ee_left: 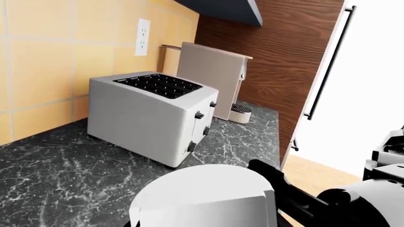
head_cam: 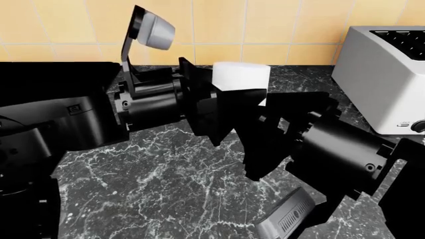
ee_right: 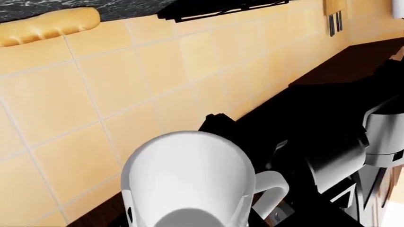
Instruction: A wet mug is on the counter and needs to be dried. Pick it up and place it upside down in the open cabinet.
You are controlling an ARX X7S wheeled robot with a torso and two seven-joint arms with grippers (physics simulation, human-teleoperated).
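I see a white toaster (ee_left: 154, 113) standing against the yellow tiled backsplash (ee_left: 57, 56), below a wall outlet (ee_left: 143, 37). Beyond it stands a beige coffee machine (ee_left: 211, 78), beside a wooden panel (ee_left: 277, 71).

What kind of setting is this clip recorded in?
A simulated home kitchen, by the look of it: a white toaster stands on a dark marble counter against a yellow tiled wall with an outlet.

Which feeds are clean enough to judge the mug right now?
Head view: sharp, but the black hands merge into shadow around the mug. Left wrist view: the mug's pale surface is washed out, no detail. Right wrist view: clearest, showing mug and handle.
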